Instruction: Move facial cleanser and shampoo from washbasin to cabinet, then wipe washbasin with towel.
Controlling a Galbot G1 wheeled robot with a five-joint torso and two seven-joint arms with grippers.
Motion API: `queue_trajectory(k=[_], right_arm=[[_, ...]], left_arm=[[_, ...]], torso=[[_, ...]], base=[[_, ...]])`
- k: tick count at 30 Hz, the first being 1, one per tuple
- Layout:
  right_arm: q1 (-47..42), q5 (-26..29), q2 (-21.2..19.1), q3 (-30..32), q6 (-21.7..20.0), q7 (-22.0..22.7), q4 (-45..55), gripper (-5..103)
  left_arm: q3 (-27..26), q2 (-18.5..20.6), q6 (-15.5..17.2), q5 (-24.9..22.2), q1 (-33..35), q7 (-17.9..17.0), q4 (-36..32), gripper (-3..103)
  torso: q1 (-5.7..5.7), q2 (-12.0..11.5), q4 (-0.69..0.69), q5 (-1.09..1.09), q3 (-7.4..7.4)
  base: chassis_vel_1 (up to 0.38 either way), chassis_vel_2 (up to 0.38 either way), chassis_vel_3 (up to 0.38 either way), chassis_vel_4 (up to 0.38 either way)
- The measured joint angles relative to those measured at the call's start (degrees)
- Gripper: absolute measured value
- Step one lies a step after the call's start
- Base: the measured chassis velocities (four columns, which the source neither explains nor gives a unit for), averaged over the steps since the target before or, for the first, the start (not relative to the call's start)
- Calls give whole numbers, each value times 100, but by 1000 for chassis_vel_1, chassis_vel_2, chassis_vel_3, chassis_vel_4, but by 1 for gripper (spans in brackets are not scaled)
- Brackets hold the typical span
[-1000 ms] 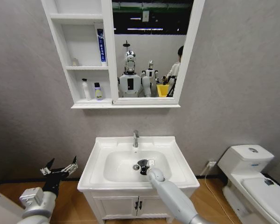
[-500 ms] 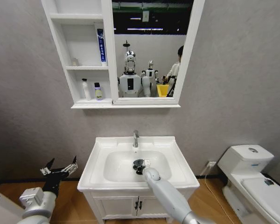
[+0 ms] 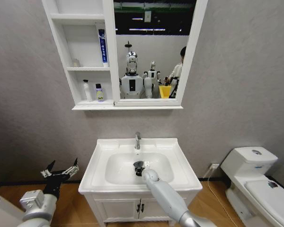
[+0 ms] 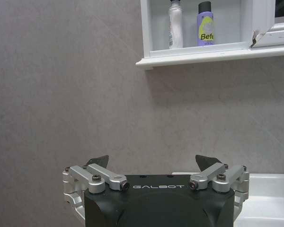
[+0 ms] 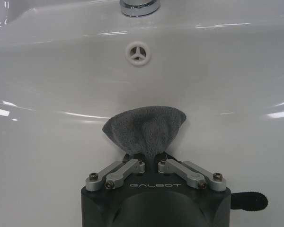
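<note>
In the washbasin, right gripper fingers pinching the towel; left gripper spread wide.

Illumination was even and fairly bright, from overhead. The basin carried streaked white glare along its curved walls, and the towel cast a soft shadow beneath itself. The mirror reflected ceiling strip lights in a darker room. Head-view edges bowed outward, wide-angle. The wall appeared flatly lit and sharp.

Head view faces the washbasin (wrist views sit closer).
</note>
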Motion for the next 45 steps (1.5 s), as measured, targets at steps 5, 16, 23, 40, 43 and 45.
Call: queue_trajectory(k=[5, 16, 23, 40, 43, 45], right_arm=[[64, 4, 176, -66, 12, -3, -86, 8], [16, 15, 111, -32, 1, 108, -55, 8], [-87, 244, -250, 3, -179, 366, 381, 8], [-172, 452, -610, 125, -287, 627, 714, 8], [-178, 332, -487, 100, -258, 537, 565, 8], [-178, 285, -444, 93, -239, 511, 515, 8]], left_arm=[[0, 0, 0, 0, 0, 0, 0, 100], [0, 0, 0, 0, 0, 0, 0, 100], [0, 0, 0, 0, 0, 0, 0, 100], [0, 0, 0, 0, 0, 0, 0, 100], [0, 0, 0, 0, 0, 0, 0, 100], [0, 0, 0, 0, 0, 0, 0, 100]], torso=[[0, 0, 1, 0, 1], [0, 0, 2, 2, 0], [0, 0, 0, 1, 1], [0, 0, 1, 1, 0], [0, 0, 1, 0, 0], [0, 0, 1, 0, 0]], base=[[0, 0, 0, 0], [0, 0, 0, 0], [0, 0, 0, 0], [0, 0, 0, 0], [0, 0, 0, 0], [0, 0, 0, 0]])
